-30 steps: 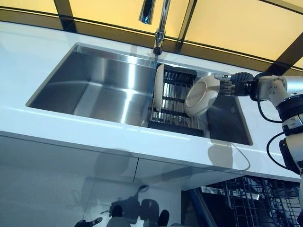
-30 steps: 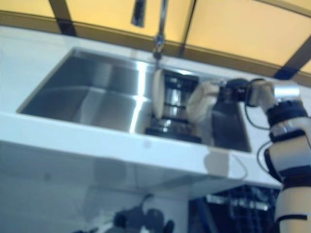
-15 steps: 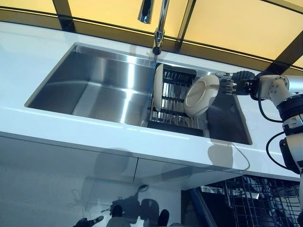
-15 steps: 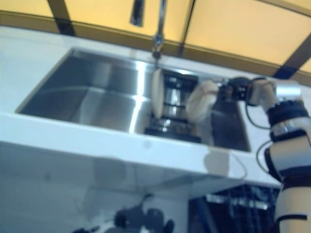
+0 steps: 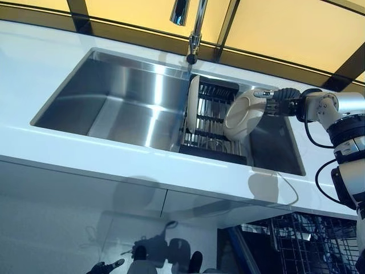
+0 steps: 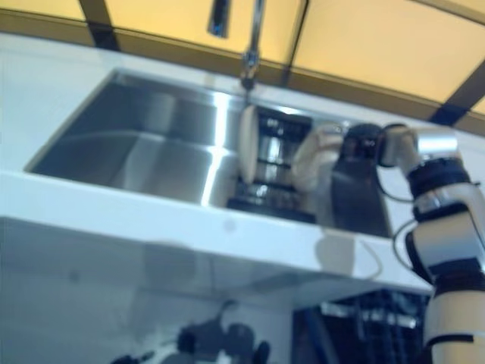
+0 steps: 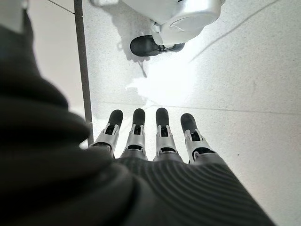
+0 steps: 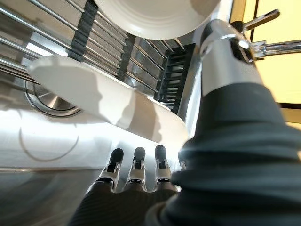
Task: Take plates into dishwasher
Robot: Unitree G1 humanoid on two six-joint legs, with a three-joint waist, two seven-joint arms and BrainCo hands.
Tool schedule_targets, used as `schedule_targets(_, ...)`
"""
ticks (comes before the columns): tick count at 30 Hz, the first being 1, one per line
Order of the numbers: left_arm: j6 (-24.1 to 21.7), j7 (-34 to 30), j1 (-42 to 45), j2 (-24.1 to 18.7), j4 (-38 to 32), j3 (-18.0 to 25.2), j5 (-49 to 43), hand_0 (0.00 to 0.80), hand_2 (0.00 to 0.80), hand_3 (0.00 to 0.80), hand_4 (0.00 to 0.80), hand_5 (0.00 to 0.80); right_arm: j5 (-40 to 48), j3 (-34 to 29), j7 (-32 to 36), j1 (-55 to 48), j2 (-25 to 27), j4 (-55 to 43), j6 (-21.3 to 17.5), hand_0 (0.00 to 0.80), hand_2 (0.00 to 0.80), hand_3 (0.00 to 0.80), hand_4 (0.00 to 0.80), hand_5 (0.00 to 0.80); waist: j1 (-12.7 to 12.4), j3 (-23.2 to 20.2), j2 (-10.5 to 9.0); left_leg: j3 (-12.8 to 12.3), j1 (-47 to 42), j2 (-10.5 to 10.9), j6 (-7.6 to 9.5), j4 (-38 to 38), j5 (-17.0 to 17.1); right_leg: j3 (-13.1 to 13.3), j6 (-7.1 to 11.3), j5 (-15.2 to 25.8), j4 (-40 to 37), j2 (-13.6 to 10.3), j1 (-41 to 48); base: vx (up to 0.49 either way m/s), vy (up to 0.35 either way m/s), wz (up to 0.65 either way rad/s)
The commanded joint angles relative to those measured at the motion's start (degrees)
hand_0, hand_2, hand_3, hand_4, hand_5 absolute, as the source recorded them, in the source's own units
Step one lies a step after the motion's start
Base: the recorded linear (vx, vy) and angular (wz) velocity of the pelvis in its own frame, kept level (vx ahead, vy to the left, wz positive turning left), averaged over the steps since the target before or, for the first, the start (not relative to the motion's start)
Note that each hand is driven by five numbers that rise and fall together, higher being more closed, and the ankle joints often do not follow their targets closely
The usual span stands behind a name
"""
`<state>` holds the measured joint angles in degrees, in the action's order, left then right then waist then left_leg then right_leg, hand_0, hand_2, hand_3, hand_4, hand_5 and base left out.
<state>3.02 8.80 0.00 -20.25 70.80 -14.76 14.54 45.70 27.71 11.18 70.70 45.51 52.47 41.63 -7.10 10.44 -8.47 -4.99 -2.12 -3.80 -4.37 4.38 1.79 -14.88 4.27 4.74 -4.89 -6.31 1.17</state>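
Observation:
A white plate (image 5: 244, 114) leans tilted at the right end of the black dish rack (image 5: 212, 149) in the steel sink (image 5: 122, 103). My right hand (image 5: 280, 101) reaches in from the right and is open at that plate's rim (image 8: 108, 101). A second white plate (image 5: 193, 104) stands upright at the rack's left end and shows as well in the right wrist view as the plate (image 8: 155, 14). My left hand (image 7: 150, 141) hangs low over the floor with straight fingers and holds nothing.
The faucet (image 5: 195, 34) rises behind the sink over the rack. A white counter (image 5: 51, 142) surrounds the sink. The dishwasher's wire basket (image 5: 302, 245) stands pulled out at the lower right, below the counter's edge.
The view has shifted slightly. My right hand moves in around the tilted plate's rim, still open, and the plate has barely moved against the rack.

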Motion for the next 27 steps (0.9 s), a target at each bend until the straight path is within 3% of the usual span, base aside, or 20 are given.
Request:
schedule_targets(1, -1.2, 0.58, -1.2, -1.18, 0.45, -2.89, 1.52, 0.0, 0.0, 0.0, 0.0, 0.0, -1.97, 3.99, 0.64, 4.18, 1.68, 0.34, -1.94, 0.0, 0.0, 0.0, 0.0, 0.0, -0.84, 1.03, -1.08, 0.59, 1.89, 0.23, 0.06, 0.62, 0.39, 0.38, 3.77, 1.35, -0.11, -1.53, -0.33, -0.012, 0.006, 0.05)
schedule_targets(14, -2.0, 0.61, -1.29, -0.69, -0.42, -2.85, 4.26, 0.0, 0.0, 0.0, 0.0, 0.0, -8.19, 4.72, 1.42, 2.93, 1.07, 0.15, -2.99, 0.0, 0.0, 0.0, 0.0, 0.0, -1.14, 2.44, -1.18, 0.76, 2.82, 0.14, 0.09, 0.62, 0.69, 0.1, 3.8, 1.72, -0.11, -1.47, -1.11, -0.013, 0.008, 0.01)
schedule_targets(15, -2.14, 0.61, -1.24, -0.55, -0.37, -2.86, 4.63, 0.0, 0.0, 0.0, 0.0, 0.0, -9.1, 4.8, 1.35, 3.03, 0.75, 0.25, -2.85, 0.078, 0.078, 0.078, 0.078, 0.078, -1.19, 2.57, -1.19, 0.82, 2.94, 0.13, 0.06, 0.62, 0.76, 0.18, 3.79, 1.77, -0.11, -1.45, -1.22, -0.036, 0.025, 0.02)
schedule_targets(18, -2.14, 0.65, -1.16, -0.28, -0.52, -2.77, 5.31, 0.0, 0.0, 0.0, 0.0, 0.0, -9.64, 5.08, 0.79, 3.17, 0.48, 0.24, -3.2, 0.204, 0.204, 0.204, 0.204, 0.204, -1.38, 2.96, -1.1, 0.95, 3.27, 0.1, 0.05, 0.62, 0.87, 0.17, 3.74, 1.77, -0.11, -1.4, -1.39, -0.037, 0.016, 0.0)
schedule_targets(19, -2.19, 0.63, -1.15, -0.21, -0.48, -2.78, 5.54, 0.0, 0.0, 0.0, 0.0, 0.0, -9.73, 5.14, 0.66, 3.23, 0.4, 0.28, -3.37, 0.361, 0.361, 0.361, 0.361, 0.361, -1.41, 3.02, -1.08, 0.98, 3.35, 0.1, 0.05, 0.62, 0.9, 0.18, 3.72, 1.76, -0.11, -1.38, -1.43, 0.0, 0.0, 0.0)
schedule_targets(20, -2.38, 0.68, -1.12, -0.06, -0.4, -2.82, 5.91, 0.0, 0.0, 0.0, 0.0, 0.0, -9.65, 5.32, 0.19, 3.37, 0.22, 0.44, -3.75, 0.442, 0.442, 0.442, 0.442, 0.442, -1.48, 3.07, -1.05, 1.0, 3.45, 0.08, 0.03, 0.62, 0.95, 0.17, 3.7, 1.76, -0.11, -1.37, -1.46, -0.033, 0.018, 0.04)
schedule_targets(21, -2.51, 0.76, -1.04, 0.04, -0.43, -2.72, 6.23, 0.0, 0.0, 0.0, 0.0, 0.0, -9.73, 5.42, 0.01, 3.47, 0.18, 0.52, -4.7, 0.728, 0.728, 0.728, 0.728, 0.728, -1.54, 3.12, -1.02, 1.04, 3.49, 0.07, 0.02, 0.62, 0.94, 0.11, 3.72, 1.76, -0.11, -1.38, -1.5, -0.031, 0.018, 0.04)
schedule_targets(22, -2.61, 0.84, -1.01, 0.12, -0.41, -2.71, 6.29, 0.0, 0.0, 0.0, 0.0, 0.0, -10.22, 5.53, -0.37, 3.59, 0.12, 0.58, -5.29, 0.8, 0.8, 0.8, 0.8, 0.8, -1.56, 3.1, -0.97, 1.08, 3.52, 0.08, 0.0, 0.62, 0.94, 0.1, 3.69, 1.73, -0.11, -1.38, -1.5, 0.0, 0.0, 0.0)
schedule_targets(27, -3.07, 1.0, -0.71, 0.31, -0.47, -2.89, 5.99, 0.0, 0.0, 0.0, 0.0, 0.0, -10.86, 5.48, -2.66, 4.13, 0.33, 0.82, -8.31, 0.8, 0.8, 0.8, 0.8, 0.8, -1.77, 3.02, -0.7, 1.27, 3.6, 0.27, 0.01, 0.62, 0.91, 0.05, 3.71, 1.69, -0.11, -1.47, -1.47, -0.004, 0.001, 0.01)
